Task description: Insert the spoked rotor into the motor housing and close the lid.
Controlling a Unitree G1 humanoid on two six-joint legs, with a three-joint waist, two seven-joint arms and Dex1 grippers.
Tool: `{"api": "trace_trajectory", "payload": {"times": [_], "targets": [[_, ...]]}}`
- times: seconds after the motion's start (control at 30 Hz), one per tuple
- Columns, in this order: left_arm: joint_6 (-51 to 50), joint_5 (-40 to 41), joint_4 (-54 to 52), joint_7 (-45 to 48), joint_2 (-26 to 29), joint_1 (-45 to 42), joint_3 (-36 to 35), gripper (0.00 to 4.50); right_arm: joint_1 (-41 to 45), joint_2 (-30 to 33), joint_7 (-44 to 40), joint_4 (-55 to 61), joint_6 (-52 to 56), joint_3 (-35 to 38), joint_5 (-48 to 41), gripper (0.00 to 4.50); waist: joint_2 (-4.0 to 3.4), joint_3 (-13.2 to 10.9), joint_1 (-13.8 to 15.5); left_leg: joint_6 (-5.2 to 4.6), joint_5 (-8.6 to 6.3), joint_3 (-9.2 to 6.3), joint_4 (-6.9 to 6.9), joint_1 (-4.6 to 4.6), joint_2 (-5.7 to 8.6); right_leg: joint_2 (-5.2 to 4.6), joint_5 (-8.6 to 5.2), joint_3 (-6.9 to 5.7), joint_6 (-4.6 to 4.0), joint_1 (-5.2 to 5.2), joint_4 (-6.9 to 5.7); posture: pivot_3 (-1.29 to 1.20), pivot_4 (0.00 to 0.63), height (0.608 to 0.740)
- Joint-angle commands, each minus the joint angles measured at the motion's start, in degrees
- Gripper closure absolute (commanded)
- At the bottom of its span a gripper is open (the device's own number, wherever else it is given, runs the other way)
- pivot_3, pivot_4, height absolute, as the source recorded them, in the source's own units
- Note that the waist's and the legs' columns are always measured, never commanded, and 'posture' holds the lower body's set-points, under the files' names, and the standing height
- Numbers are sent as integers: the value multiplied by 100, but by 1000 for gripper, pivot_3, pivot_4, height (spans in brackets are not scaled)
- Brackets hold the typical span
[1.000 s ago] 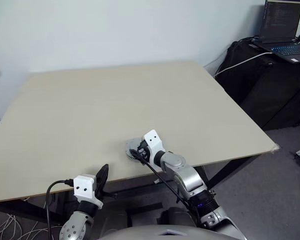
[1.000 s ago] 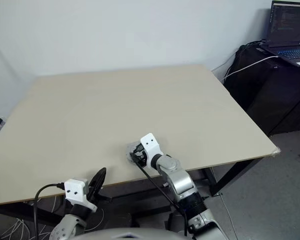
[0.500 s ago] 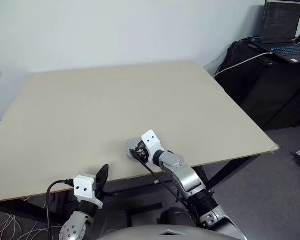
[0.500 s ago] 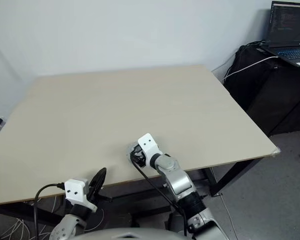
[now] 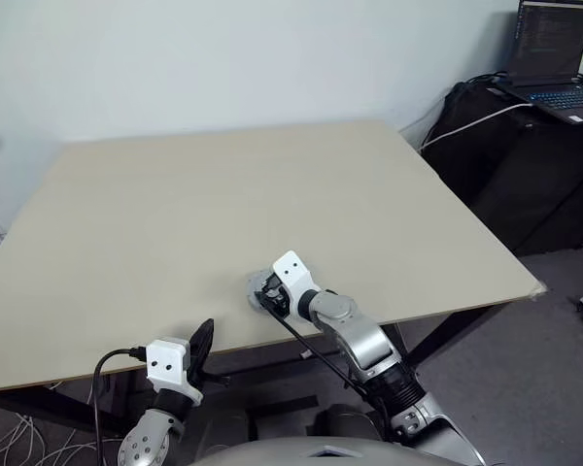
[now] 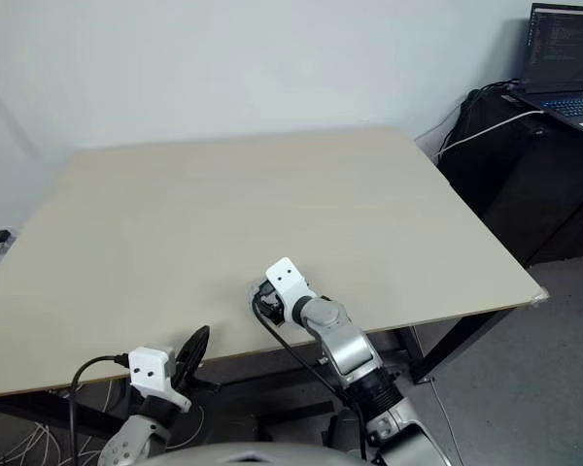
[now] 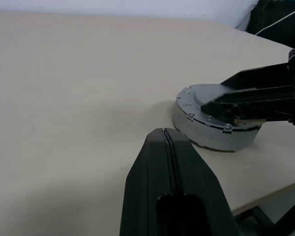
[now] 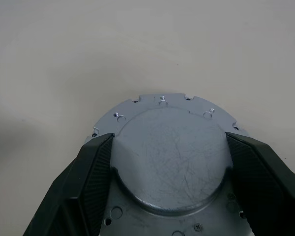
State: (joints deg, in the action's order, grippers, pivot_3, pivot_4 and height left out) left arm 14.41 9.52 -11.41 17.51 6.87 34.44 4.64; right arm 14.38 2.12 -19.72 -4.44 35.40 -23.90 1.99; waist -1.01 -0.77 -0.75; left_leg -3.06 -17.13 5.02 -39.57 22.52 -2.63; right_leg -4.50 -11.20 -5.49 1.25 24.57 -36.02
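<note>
A round silver-grey lid (image 8: 172, 147) with a raised centre lies flat on the beige table (image 5: 223, 194), close to its front edge. It looks like a low grey drum (image 7: 206, 132) from the side. My right gripper (image 8: 169, 137) reaches down over it, with one black finger (image 8: 96, 172) on each side of the raised centre, pressed against it. My left gripper (image 7: 164, 135) is shut and empty, hanging level over the table edge (image 5: 202, 335), left of the lid. The spoked rotor and the motor housing are hidden.
The table's front edge (image 5: 301, 335) runs right in front of the lid, with open floor below. A laptop (image 5: 554, 58) stands on a black stand at the far right, with a white cable (image 5: 466, 121) draped over it. Cables (image 5: 19, 427) lie on the floor at the left.
My right wrist has tipped a little further down over the lid. The lid has stayed in place and my left arm has not moved.
</note>
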Motion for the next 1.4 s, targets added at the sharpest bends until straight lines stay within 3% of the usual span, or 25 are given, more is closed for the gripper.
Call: {"api": "trace_trajectory", "payload": {"times": [0.03, 0.43, 1.27, 1.4], "targets": [[63, -9, -205, -12, 1, -9, 11, 4500, -117, 126, 2, -108, 296, -69, 116, 1303, -2, 1, 5, -1, 0, 0, 0, 0, 0, 0, 0, 0, 0, 0, 1, 0, 0, 740], [105, -18, -179, -24, -10, -11, -3, 4500, -344, 187, 208, -472, -317, 103, 132, 1303, -4, 4, 10, -1, -1, 0, 0, 0, 1, -2, -1, -1, 1, -2, 2, 0, 0, 740], [129, -71, -220, 35, 41, -63, 31, 4500, -347, 284, 514, -668, -111, -18, 316, 1303, -25, 33, 20, 0, -2, -2, 0, -15, 1, -10, 0, -2, 3, -16, -1, 0, 0, 740], [-55, -425, -362, 38, 178, -33, 276, 4500, -335, 280, 503, -676, -108, -20, 305, 1303, -26, 32, 20, 0, -2, -1, 0, -15, 1, -11, 0, -2, 3, -16, -1, 0, 0, 740]]}}
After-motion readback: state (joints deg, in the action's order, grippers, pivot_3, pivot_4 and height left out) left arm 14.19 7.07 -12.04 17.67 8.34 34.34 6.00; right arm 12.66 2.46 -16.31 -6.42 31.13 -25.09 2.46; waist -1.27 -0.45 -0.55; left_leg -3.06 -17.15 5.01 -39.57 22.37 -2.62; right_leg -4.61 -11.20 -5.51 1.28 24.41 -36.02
